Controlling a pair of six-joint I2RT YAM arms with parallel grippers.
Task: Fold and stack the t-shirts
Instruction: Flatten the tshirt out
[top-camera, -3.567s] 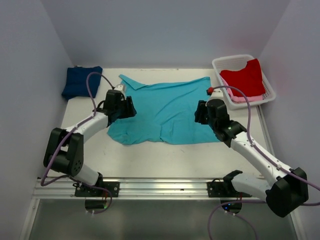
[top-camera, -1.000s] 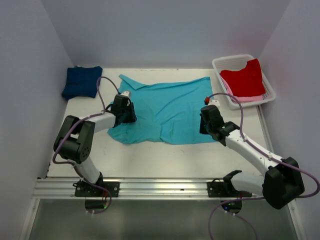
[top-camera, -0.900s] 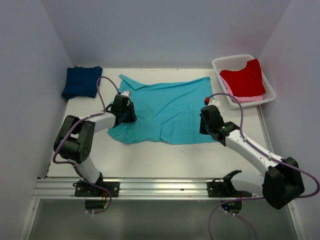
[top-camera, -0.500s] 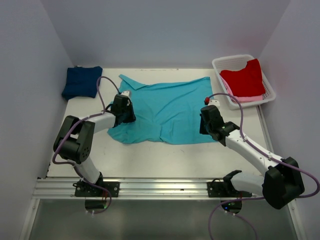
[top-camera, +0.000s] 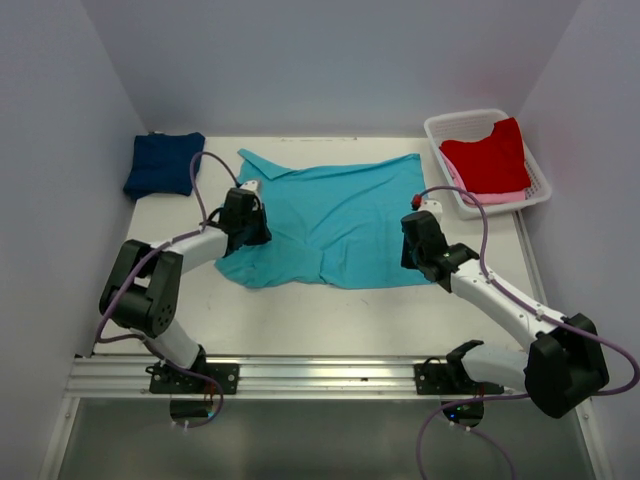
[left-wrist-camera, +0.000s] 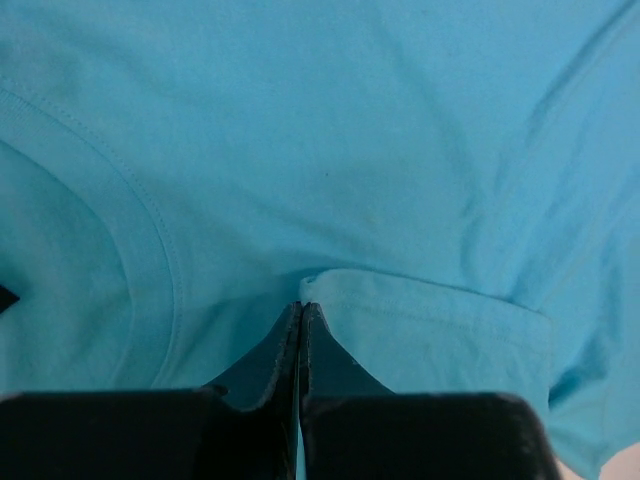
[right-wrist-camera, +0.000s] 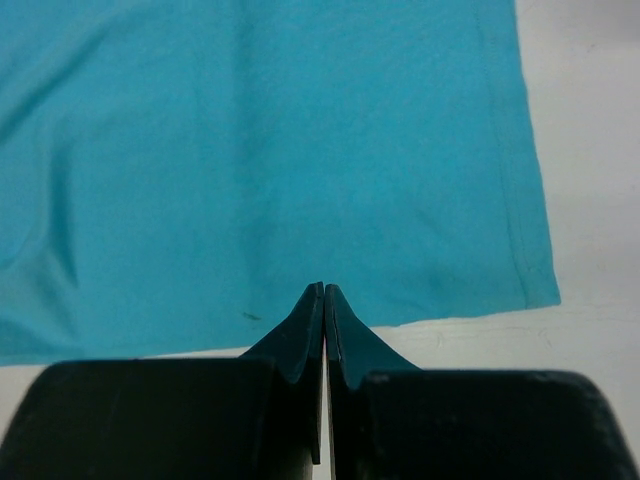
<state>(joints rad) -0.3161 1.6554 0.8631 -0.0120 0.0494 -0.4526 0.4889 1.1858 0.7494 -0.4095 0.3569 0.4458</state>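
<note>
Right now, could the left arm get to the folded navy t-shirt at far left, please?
Probably yes: only table lies between it and the navy t-shirt. But its end effector is shut on the turquoise t-shirt, so it should let go first.

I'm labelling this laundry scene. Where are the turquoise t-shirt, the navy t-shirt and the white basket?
turquoise t-shirt (top-camera: 340, 210): top view, middle of its spread body.
navy t-shirt (top-camera: 163, 165): top view, centre of the folded bundle.
white basket (top-camera: 465, 117): top view, its far rim.

The table (top-camera: 300, 310) holds 1 teal shirt (top-camera: 335, 215), spread at its middle. A navy shirt (top-camera: 163, 165) lies in the far-left corner, a basket (top-camera: 462, 116) far-right.
</note>
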